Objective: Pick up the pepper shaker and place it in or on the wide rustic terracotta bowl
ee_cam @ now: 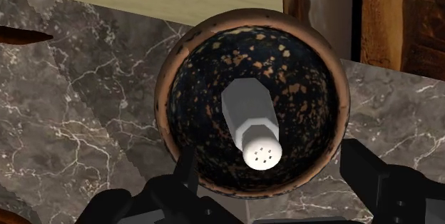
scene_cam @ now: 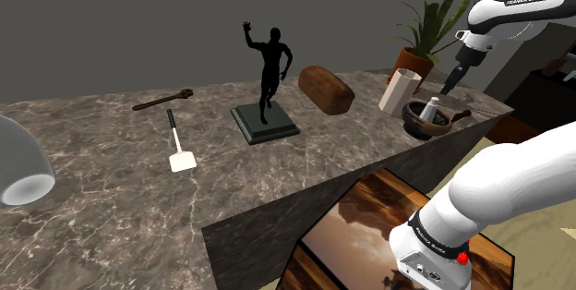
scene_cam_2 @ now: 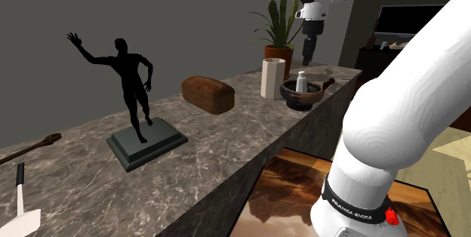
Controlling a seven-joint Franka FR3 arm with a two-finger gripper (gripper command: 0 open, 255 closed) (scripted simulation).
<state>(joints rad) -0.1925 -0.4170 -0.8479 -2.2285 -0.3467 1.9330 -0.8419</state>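
At the shoulder view's right, the pepper shaker (scene_cam: 432,108) leans in the bowl (scene_cam: 426,131); looks light, hard, slippery, so grab its flat sides. Pincer (ee_cam: 274,178) hangs open.

We see a dark marble bench (scene_cam: 111,205) carrying a statuette (scene_cam: 270,62), loaf (scene_cam: 327,89), spatula (scene_cam: 181,161), wooden spoon (scene_cam: 162,100) and bowl (scene_cam: 423,129).

Shaker (ee_cam: 251,115) in bowl (ee_cam: 165,80) (on counter (scene_cam: 111,177)) — container (scene_cam: 399,91) beside.

The white arm (scene_cam: 503,182) reaches far out, its wrist bent downward. The black gripper (scene_cam_2: 308,56) points straight down, fingers (ee_cam: 367,172) spread apart, clasping nothing.
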